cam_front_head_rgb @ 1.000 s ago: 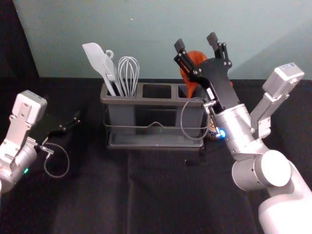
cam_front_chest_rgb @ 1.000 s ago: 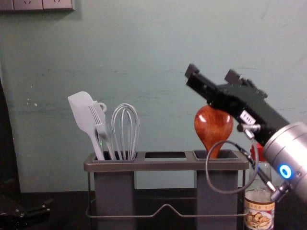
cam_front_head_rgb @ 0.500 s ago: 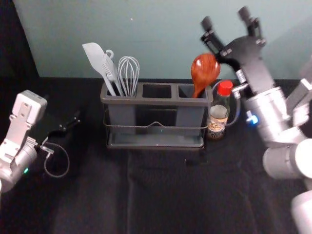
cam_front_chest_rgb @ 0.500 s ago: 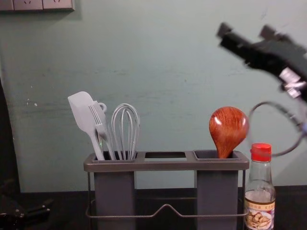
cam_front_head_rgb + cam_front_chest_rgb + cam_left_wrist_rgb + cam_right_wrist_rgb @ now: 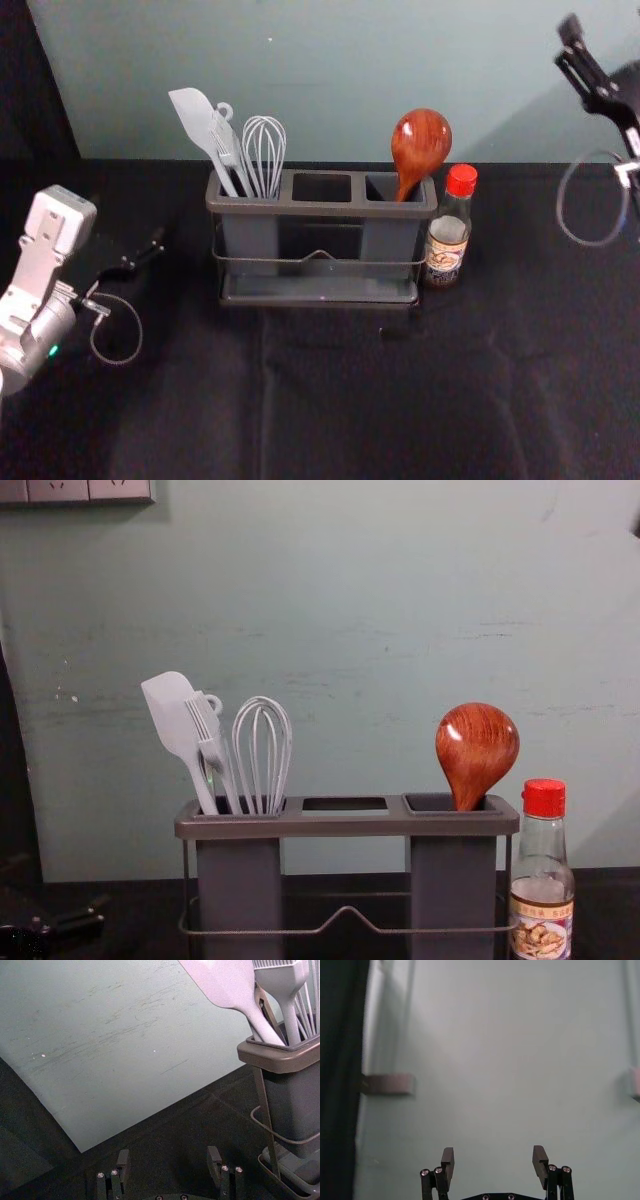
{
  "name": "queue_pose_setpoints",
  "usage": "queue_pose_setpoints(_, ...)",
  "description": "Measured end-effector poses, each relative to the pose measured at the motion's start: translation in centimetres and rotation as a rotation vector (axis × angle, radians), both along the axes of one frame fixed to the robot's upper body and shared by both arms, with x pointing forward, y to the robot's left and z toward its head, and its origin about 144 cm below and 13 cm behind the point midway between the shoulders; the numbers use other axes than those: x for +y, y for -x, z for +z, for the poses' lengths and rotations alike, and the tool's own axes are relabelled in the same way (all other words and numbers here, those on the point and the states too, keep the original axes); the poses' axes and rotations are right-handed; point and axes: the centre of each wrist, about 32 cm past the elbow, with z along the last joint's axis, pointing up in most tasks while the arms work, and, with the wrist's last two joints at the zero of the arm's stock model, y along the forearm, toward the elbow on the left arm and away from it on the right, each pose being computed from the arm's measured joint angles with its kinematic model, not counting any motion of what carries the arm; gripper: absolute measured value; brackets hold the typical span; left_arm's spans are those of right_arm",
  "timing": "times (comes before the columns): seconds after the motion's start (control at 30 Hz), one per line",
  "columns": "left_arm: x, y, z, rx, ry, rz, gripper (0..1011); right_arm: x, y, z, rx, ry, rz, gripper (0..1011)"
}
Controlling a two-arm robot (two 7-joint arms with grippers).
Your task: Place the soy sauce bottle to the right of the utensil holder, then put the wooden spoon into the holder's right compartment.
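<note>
Wooden spoon (image 5: 421, 143): holder's (image 5: 322, 209) right slot | bottle (image 5: 447, 236): alongside | right hand (image 5: 600, 92): released, far right | left hand (image 5: 130, 265): released, left

The wooden spoon (image 5: 477, 745) is glossy reddish brown with darker grain; the soy sauce bottle (image 5: 541, 850) is clear glass with a bright red cap (image 5: 544, 798) and a cream label (image 5: 541, 930), seemingly patterned in brown. The utensil holder (image 5: 347, 824) is dark grey, the whisk (image 5: 263, 742) pale grey, the scuffed wall (image 5: 350, 600) grey-green.
</note>
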Motion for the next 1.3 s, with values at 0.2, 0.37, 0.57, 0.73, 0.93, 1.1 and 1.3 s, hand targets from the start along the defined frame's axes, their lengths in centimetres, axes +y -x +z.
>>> queue_pose_setpoints(0.2,0.0,0.0,0.0,0.000,0.000,0.000,1000,-2.4,0.9,-2.1,0.106,0.013,-0.088,1002)
queue_pose_setpoints(0.37,0.0,0.0,0.0,0.000,0.000,0.000,1000,-3.4,1.6,-4.6,0.205,0.046,-0.151,1002)
queue_pose_setpoints(0.57,0.0,0.0,0.0,0.000,0.000,0.000,1000,-3.8,2.1,-6.6,0.337,0.104,-0.201,1002)
queue_pose_setpoints(0.73,0.0,0.0,0.0,0.000,0.000,0.000,1000,-3.7,1.9,-7.0,0.412,0.161,-0.210,1002)
queue_pose_setpoints(0.93,0.0,0.0,0.0,0.000,0.000,0.000,1000,-3.5,0.5,-6.8,0.454,0.207,-0.204,1002)
queue_pose_setpoints(1.1,0.0,0.0,0.0,0.000,0.000,0.000,1000,-3.2,-1.1,-6.7,0.485,0.226,-0.177,1002)
queue_pose_setpoints(1.3,0.0,0.0,0.0,0.000,0.000,0.000,1000,-2.4,-2.6,-6.6,0.511,0.249,-0.138,1002)
